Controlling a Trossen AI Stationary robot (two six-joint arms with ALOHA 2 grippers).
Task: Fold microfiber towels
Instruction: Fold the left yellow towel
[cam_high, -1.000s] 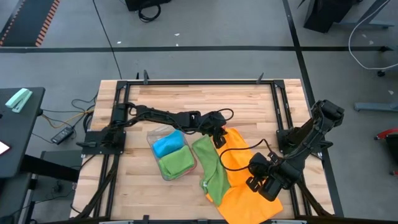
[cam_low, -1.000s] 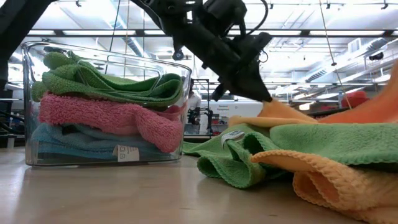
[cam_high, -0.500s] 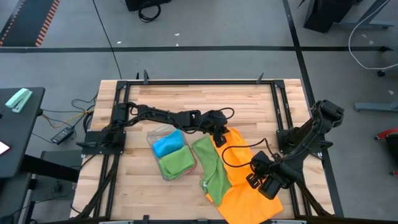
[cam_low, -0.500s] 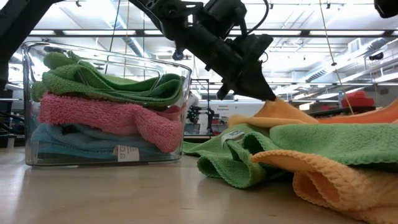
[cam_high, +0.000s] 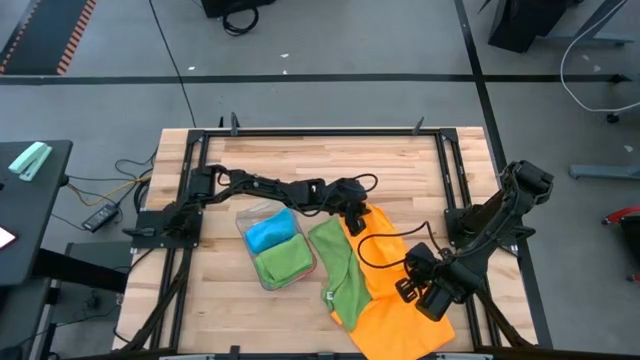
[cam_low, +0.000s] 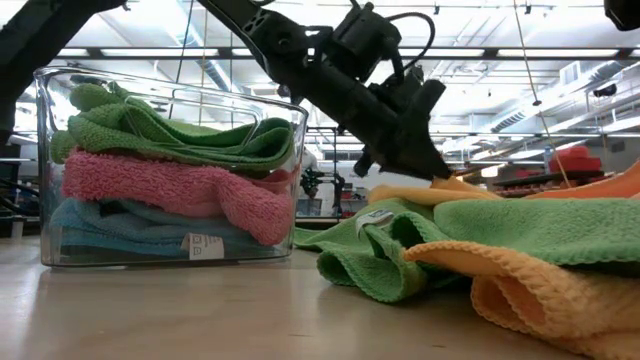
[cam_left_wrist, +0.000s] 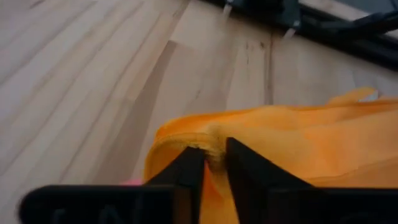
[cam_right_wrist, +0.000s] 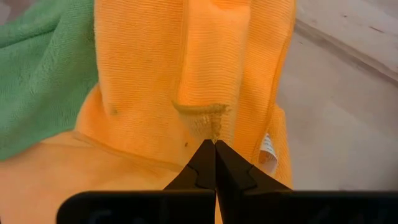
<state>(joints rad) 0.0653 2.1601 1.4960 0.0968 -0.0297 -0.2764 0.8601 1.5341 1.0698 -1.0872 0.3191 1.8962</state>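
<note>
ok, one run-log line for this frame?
left gripper: pinching orange towel edge, jaws narrowly apart | right gripper: shut on orange towel fold | green towel: unfolded beside it | clear tray: folded towels stacked

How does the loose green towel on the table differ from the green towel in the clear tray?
The loose green towel lies crumpled and stretched out on the table, while the green towel in the clear tray is a compact folded bundle. The loose one rests partly against the orange towel; the one in the tray sits on top of a pink towel and a blue towel. Both look like the same bright green cloth.
</note>
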